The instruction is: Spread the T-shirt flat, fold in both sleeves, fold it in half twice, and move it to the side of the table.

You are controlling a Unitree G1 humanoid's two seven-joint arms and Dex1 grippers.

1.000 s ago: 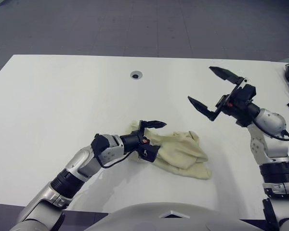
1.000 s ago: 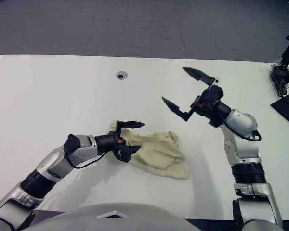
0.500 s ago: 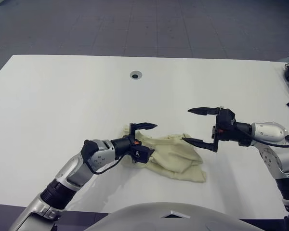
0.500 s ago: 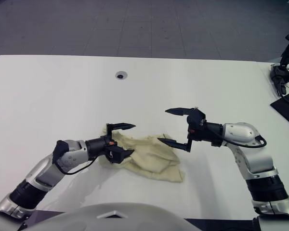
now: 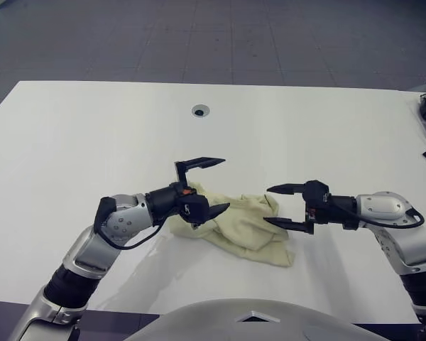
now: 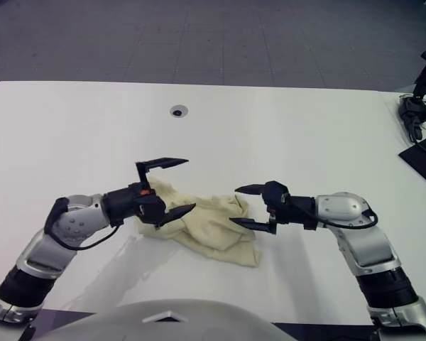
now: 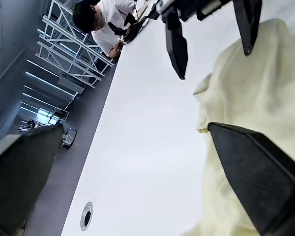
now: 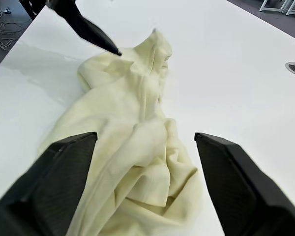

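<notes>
The pale yellow T-shirt [image 5: 245, 226] lies crumpled in a heap on the white table [image 5: 92, 142], near the front edge. My left gripper [image 5: 226, 183] is open at the shirt's left end, its lower finger just over the cloth and its upper finger raised well above it. My right gripper [image 5: 267, 205] is open at the shirt's right end, its two tips on either side of the raised cloth edge. The right wrist view has the shirt [image 8: 132, 128] between the dark fingers [image 8: 64, 177]. In the left wrist view the shirt [image 7: 255, 88] lies beside one finger, with the right gripper [image 7: 211, 37] beyond.
A round metal grommet [image 5: 200, 110] is set in the table behind the shirt. Black cables and a dark flat item [image 6: 417, 117] lie at the table's far right edge. Bare tabletop stretches to the left and behind.
My right gripper came down from high at the right to the shirt's right end and narrowed. My left gripper stayed open and drew left, and the shirt shifted left with it.
</notes>
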